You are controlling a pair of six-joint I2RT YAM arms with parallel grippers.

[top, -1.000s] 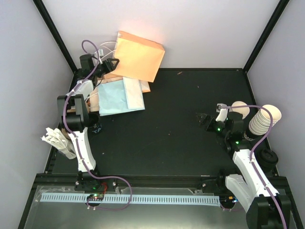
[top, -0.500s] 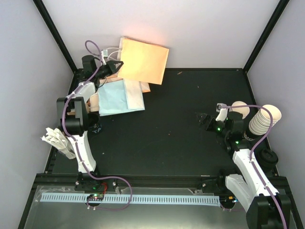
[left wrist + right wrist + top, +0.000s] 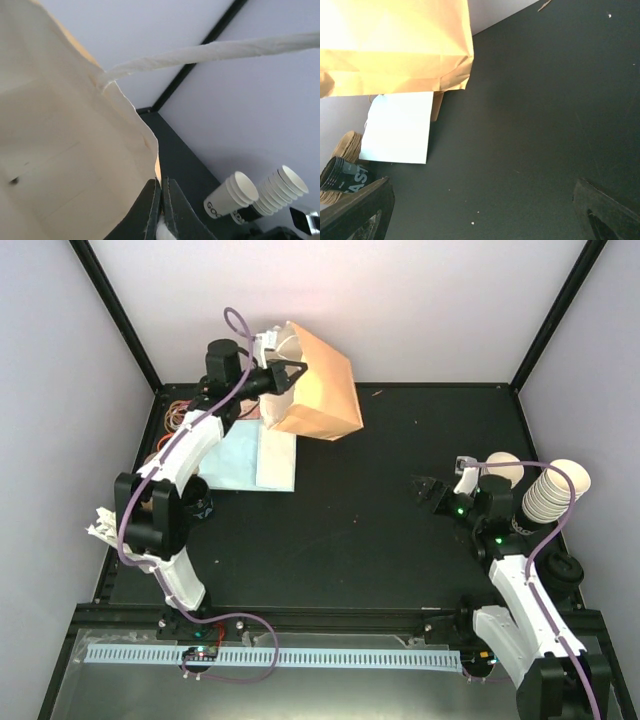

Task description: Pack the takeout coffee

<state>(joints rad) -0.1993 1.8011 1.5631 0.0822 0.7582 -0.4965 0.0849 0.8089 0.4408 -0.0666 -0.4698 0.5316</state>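
At the worktop's far-left corner, the left gripper (image 3: 288, 376) is clenched on the brown paper bag (image 3: 322, 390) rim. The right gripper (image 3: 428, 488) gapes wide near the right edge. The takeout coffee (image 3: 203, 504) sits near the left edge.

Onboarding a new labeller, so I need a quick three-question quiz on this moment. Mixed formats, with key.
1. True or false: the left gripper is shut on the brown paper bag.
2. The right gripper is: A open and holding nothing; B shut on a cup; C shut on a lid.
3. Fill in: the lidded coffee cup sits on the robot's ___ side.
Key: 1 true; 2 A; 3 left.
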